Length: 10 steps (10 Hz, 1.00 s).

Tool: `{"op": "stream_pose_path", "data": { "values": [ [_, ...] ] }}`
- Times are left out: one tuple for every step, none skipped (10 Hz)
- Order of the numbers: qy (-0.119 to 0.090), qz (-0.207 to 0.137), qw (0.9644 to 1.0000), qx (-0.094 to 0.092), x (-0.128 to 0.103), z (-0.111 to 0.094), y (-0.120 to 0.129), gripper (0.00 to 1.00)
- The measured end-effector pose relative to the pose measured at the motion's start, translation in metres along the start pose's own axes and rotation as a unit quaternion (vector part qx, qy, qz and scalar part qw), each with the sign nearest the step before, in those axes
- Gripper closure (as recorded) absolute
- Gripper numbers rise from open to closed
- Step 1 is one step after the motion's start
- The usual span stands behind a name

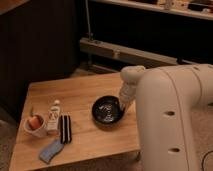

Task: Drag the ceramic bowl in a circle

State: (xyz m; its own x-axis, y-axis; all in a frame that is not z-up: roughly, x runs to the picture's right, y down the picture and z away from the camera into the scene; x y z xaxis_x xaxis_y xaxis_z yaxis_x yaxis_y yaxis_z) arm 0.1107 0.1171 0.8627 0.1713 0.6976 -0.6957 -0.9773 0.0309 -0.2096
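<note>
The ceramic bowl (106, 111), glossy black and shallow, sits on the wooden table (80, 92) right of centre, about midway between the back and front edges. My gripper (121, 105) comes down from the white arm (170, 120) onto the bowl's right rim, touching or just inside it. The arm's bulky white wrist (129, 86) is above the fingertips.
On the table's left are a small white cup with orange contents (34, 124), a white bottle (53, 115), a black bar-shaped object (64, 128) and a blue cloth (50, 150). A metal rail (125, 52) runs behind the table. The table's right edge lies under the arm.
</note>
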Motion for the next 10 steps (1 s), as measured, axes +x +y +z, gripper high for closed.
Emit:
{"op": "stream_pose_path", "data": {
  "values": [
    [0.001,-0.005,1.0,-0.001,0.014,-0.003,0.001,0.86],
    [0.003,-0.011,0.9999,-0.003,0.027,-0.003,0.005,0.86],
    [0.006,-0.016,0.9999,-0.004,0.038,-0.003,0.01,0.86],
    [0.009,-0.023,0.9997,-0.006,0.048,-0.003,0.016,0.86],
    [0.011,-0.032,0.9994,-0.009,0.054,-0.003,0.024,0.86],
    [0.012,-0.044,0.9989,-0.012,0.059,-0.004,0.034,0.86],
    [0.011,-0.057,0.9982,-0.015,0.059,-0.005,0.045,0.86],
    [0.009,-0.075,0.997,-0.019,0.058,-0.008,0.061,0.86],
    [0.007,-0.088,0.9959,-0.021,0.058,-0.01,0.073,0.86],
    [0.005,-0.099,0.9949,-0.022,0.058,-0.013,0.082,0.86]
  ]
}}
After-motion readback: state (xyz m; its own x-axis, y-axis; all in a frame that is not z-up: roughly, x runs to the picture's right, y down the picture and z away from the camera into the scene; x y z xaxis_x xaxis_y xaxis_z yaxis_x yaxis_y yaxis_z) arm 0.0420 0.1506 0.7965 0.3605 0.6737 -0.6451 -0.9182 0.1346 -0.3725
